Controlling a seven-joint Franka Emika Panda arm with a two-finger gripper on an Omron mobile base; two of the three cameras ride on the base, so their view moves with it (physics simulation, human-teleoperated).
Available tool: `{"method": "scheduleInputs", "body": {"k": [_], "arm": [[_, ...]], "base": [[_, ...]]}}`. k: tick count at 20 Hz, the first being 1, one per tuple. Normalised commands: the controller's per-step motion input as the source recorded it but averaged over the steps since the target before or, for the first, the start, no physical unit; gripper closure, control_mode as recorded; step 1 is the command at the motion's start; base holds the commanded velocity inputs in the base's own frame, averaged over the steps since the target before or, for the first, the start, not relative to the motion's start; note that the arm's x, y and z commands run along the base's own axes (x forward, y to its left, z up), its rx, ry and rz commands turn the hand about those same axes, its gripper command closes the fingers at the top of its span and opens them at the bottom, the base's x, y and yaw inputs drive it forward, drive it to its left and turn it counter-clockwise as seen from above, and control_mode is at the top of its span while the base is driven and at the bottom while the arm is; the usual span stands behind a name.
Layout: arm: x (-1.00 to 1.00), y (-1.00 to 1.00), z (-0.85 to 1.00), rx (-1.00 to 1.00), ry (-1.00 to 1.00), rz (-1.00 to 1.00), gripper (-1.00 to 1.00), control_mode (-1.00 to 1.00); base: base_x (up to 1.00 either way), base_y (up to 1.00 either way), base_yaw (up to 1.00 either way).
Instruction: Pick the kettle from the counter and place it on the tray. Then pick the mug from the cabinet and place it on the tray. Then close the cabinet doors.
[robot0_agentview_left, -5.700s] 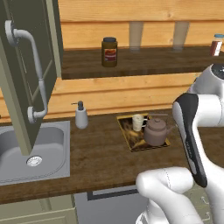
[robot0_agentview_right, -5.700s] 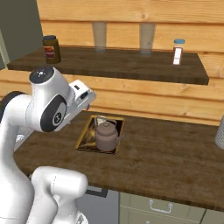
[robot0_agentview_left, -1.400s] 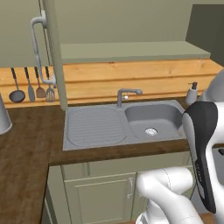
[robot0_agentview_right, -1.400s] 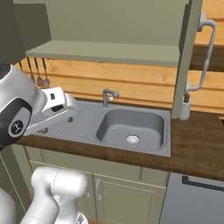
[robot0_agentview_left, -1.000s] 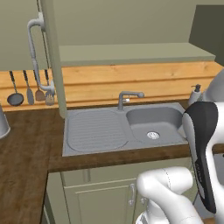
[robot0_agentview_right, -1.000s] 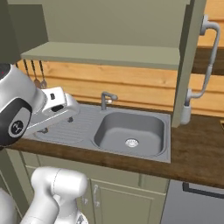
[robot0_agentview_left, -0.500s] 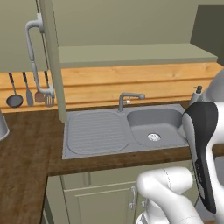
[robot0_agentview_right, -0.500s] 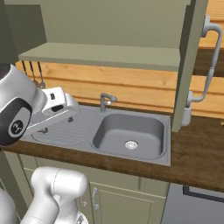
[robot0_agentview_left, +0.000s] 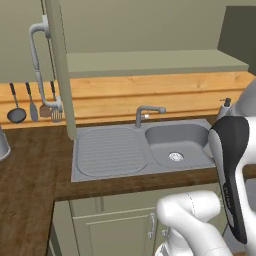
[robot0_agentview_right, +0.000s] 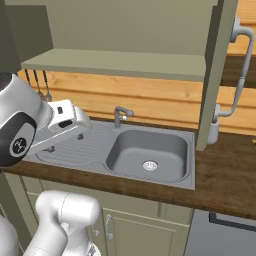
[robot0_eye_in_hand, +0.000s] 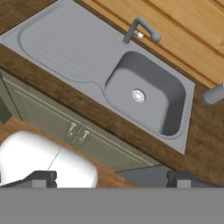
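Claw (robot0_eye_in_hand: 111, 177) held high over the counter (robot0_agentview_left: 30, 170), tips spread wide apart w/ nothing between them. Directly below and ahead of the claw: grey steel sink (robot0_eye_in_hand: 144, 94) set into the dark wood-grain worktop — ribbed drainboard (robot0_eye_in_hand: 57, 41) to one side of the basin, round drain (robot0_eye_in_hand: 138, 95) in the basin floor, grey tap (robot0_eye_in_hand: 141, 29) at the far rim. Nearer than the sink, under the counter edge: low green cupboards (robot0_eye_in_hand: 65, 127) w/ small handles. Above and beyond the claw: the cabinet (robot0_agentview_right: 120, 64), sage-green, its pale shelf bare as far as visible; both cabinet doors (robot0_agentview_right: 216, 75) stand open, one each side of the sink, each w/ a long pale curved bar handle (robot0_agentview_right: 239, 70). Behind the tap — orange-wood wall panelling (robot0_agentview_left: 150, 95). Utensils (robot0_agentview_left: 35, 102) hang on the wall beyond the left door. White soap dispenser (robot0_agentview_left: 225, 107) at the sink's right, partly behind the arm. Mug, tray, kettle: cannot tell where from these views.
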Motion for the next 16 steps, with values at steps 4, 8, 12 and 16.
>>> {"method": "scheduleInputs", "body": {"k": [4, 8, 12, 16], "arm": [[0.00, 0.00, 0.00, 0.00, 0.00, 0.00, -1.00, 1.00], [0.00, 0.00, 0.00, 0.00, 0.00, 0.00, -1.00, 1.00], [-0.51, -0.32, 0.00, 0.16, -0.19, -0.02, -1.00, -1.00], [-0.53, -0.65, 0.00, 0.28, -0.25, -0.11, -1.00, -1.00]], "base": [[0.07, 0.00, 0.00], [0.00, 0.00, 0.00], [0.00, 0.00, 0.00], [0.00, 0.00, 0.00]]}}
